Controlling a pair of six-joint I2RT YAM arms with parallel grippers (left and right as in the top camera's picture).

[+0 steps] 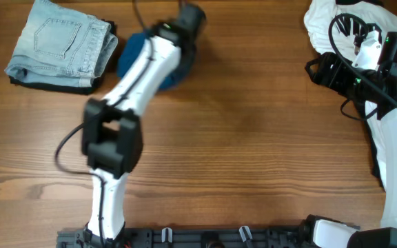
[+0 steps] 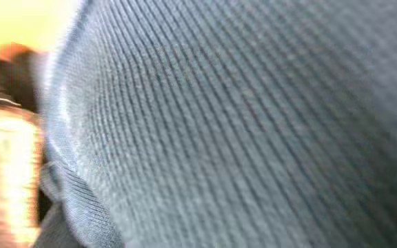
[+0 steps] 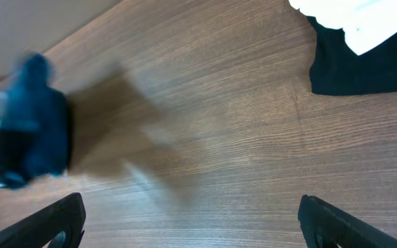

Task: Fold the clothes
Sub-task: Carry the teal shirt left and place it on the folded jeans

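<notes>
A dark-blue shirt (image 1: 131,56) is bunched at the left gripper over the wooden surface (image 1: 253,158) just beside a folded pair of jeans (image 1: 59,41), on the side toward the surface's middle, with the left arm (image 1: 133,79) stretched over it. The left gripper (image 1: 188,21), a blurred dark shape at the arm's end, sits at the edge of the shirt farthest from the jeans. Whether it is open or closed cannot be told, since the left wrist view is filled edge to edge with ribbed blue cloth close against the lens. The jeans rest on a black layer (image 1: 47,84) that shows along their near edge. Well apart from the jeans, at the opposite end of the surface, a white shirt (image 1: 333,24) is heaped, with a black piece (image 3: 357,69) touching it and partly beneath it. The right gripper (image 3: 191,207) hovers near that heap, jaws spread wide and empty, over bare wood. In the right wrist view the blue shirt appears as a blurred lump across the surface, toward the jeans' end.
</notes>
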